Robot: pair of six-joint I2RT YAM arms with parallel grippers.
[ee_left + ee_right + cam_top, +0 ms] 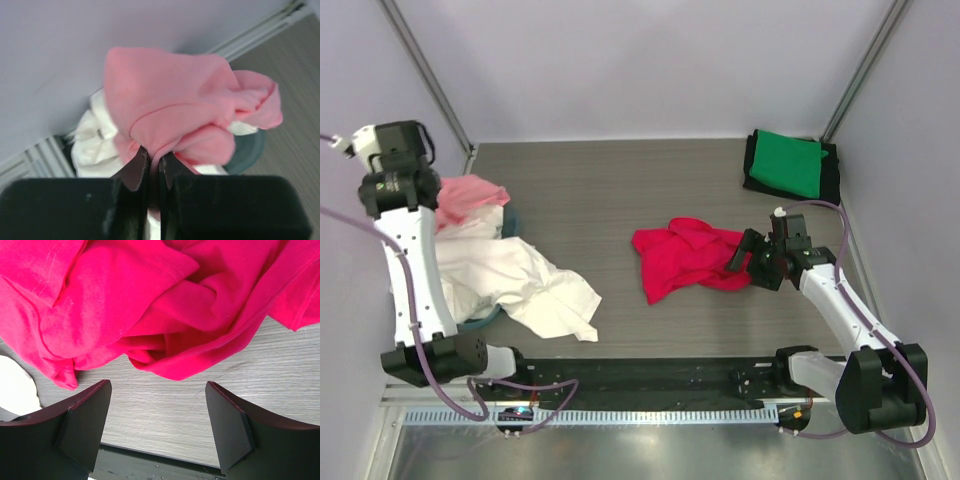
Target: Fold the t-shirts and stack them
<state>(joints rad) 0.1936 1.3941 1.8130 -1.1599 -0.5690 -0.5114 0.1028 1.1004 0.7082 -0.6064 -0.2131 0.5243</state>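
Observation:
A light pink t-shirt (185, 110) tops a pile at the left wall, and my left gripper (154, 162) is shut on a fold of it. A white t-shirt (535, 285) spreads out from the same pile, showing under the pink one (92, 145). A crumpled crimson t-shirt (690, 255) lies mid-table. My right gripper (752, 262) sits at its right edge, low over the wood. Its jaws stand open and empty (157, 425), with the crimson cloth (150, 300) just beyond the fingertips. A folded green t-shirt (788, 163) rests on a black one (832, 170) at the back right.
A greyish-teal rounded edge (485, 315) shows under the left pile (250, 150); I cannot tell if it is cloth or a container. A black strip (650, 375) runs along the table's near edge. Walls close in the left, back and right sides.

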